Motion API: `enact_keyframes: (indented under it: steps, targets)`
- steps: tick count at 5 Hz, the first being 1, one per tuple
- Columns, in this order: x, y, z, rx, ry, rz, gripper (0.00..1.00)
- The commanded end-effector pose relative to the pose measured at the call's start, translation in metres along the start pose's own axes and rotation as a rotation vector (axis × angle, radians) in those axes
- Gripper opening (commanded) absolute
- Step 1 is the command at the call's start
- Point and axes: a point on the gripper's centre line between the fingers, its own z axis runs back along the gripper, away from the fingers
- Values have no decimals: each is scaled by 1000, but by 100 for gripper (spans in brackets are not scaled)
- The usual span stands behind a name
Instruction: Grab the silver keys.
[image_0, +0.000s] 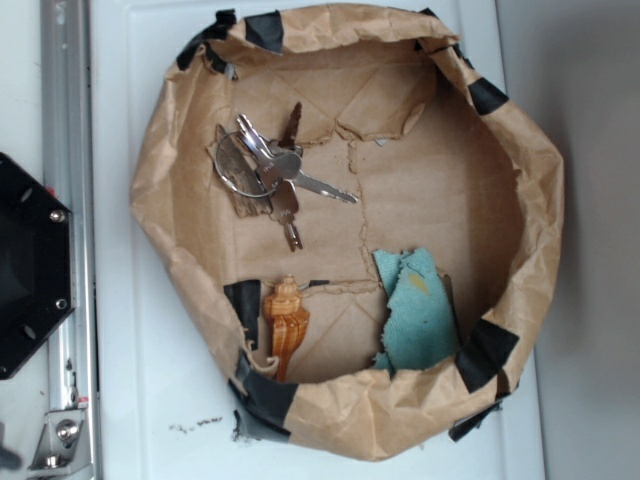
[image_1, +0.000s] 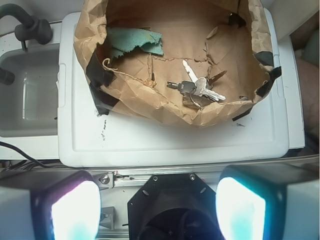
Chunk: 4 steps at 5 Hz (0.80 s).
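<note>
The silver keys lie as a bunch on a wire ring in the upper left of the brown paper bowl, one darker key pointing up. In the wrist view the silver keys sit at the bowl's right front part, far ahead of my gripper. Its two glowing fingers stand wide apart at the bottom of that view, above the black robot base, with nothing between them. The gripper does not show in the exterior view.
An orange-brown carved piece and a teal cloth scrap lie in the bowl's lower part. The bowl rests on a white lid. The black robot base and a metal rail are at the left. A grey tub is beside the lid.
</note>
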Motion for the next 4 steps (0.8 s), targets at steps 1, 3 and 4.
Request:
enact_keyframes:
  steps: [1,3,4]
  targets:
    - [0,0,0,0,0,0,100]
    - [66,29,-27,71,-22,104,100]
    - [83,39,-48,15,-18,-55,100]
